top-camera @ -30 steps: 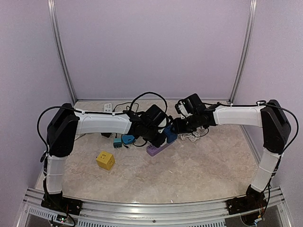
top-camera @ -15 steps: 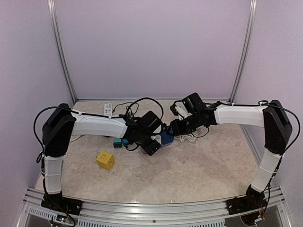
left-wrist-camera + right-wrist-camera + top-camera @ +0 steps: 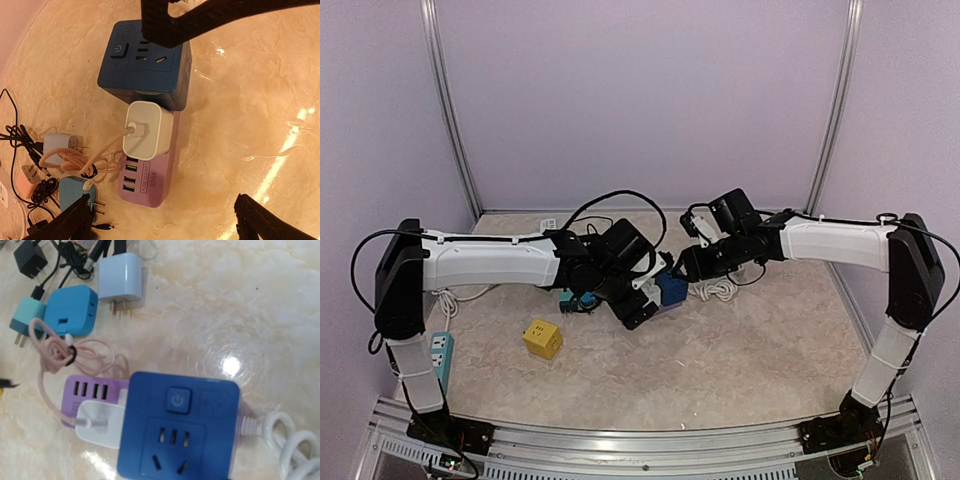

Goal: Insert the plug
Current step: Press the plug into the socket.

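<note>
Toward the rear middle of the marble-patterned table [image 3: 750,350], in the overhead view, the left gripper [image 3: 648,300] and the right gripper [image 3: 686,268] are brought close together over a dark blue cube socket [image 3: 672,288]. A coiled white cable [image 3: 718,290] is seen just right of the cube. A yellow cube socket [image 3: 542,339] is set apart nearer the front, and a white-and-teal power strip [image 3: 441,355] lies at the left edge.

From the left wrist, the white charger plug [image 3: 146,130] is seen seated on the top face of a purple USB strip [image 3: 150,182], at the end touching the blue cube. Its prongs are hidden. "S204" can be read on the strip beside three ports; the smaller print above it is too fine to make out. A power symbol is marked on the cube's button. The left fingers [image 3: 70,225] are spread wide, with nothing clasped. A looped pink cable [image 3: 75,160] is led from the plug.

From the right wrist, four USB ports are shown on the strip. A bright blue adapter [image 3: 72,310], a teal plug [image 3: 22,315] and a pale blue adapter [image 3: 122,277] lie behind. The right gripper's own fingers are out of this view, so its hold cannot be told.
</note>
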{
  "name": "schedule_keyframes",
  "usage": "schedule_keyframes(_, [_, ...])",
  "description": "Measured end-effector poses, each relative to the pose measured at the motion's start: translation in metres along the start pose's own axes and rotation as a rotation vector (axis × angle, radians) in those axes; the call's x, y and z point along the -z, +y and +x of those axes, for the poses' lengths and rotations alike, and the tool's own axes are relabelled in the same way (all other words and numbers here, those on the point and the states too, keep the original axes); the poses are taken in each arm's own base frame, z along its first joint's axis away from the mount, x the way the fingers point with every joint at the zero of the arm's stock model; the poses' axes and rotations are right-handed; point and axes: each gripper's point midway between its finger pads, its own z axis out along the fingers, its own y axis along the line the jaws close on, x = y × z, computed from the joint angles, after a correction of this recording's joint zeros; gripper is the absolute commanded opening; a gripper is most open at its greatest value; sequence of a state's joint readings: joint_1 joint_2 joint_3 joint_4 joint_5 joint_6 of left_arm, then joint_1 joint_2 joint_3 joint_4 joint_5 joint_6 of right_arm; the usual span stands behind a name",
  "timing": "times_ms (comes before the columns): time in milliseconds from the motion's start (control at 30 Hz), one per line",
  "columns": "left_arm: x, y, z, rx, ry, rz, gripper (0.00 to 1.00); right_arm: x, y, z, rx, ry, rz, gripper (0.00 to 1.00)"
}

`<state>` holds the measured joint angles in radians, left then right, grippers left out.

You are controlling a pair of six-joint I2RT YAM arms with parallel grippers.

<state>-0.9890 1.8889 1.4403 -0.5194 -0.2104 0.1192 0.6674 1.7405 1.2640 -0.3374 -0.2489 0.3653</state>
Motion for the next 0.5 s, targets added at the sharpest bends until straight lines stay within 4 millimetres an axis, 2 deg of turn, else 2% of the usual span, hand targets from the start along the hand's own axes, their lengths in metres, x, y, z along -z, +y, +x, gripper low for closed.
schedule_keyframes(167, [0.029, 0.001, 0.001, -0.003, -0.008, 0.032, 0.97, 0.003, 0.000, -0.001, 0.014, 0.000, 0.004, 0.51])
schedule_keyframes(267, [0.055, 0.006, 0.002, 0.017, -0.034, 0.029, 0.97, 0.007, 0.002, -0.003, 0.031, -0.008, 0.005, 0.51])
schedule_keyframes(333, [0.073, 0.011, 0.009, 0.042, -0.045, 0.018, 0.97, 0.011, 0.003, -0.006, 0.041, -0.018, 0.003, 0.52])
schedule_keyframes(400, [0.088, 0.021, 0.020, 0.082, -0.048, -0.004, 0.95, 0.014, 0.005, -0.009, 0.048, -0.025, 0.002, 0.52])
schedule_keyframes(500, [0.103, 0.053, 0.039, 0.193, -0.044, -0.085, 0.92, 0.019, 0.007, -0.013, 0.058, -0.039, 0.000, 0.53])
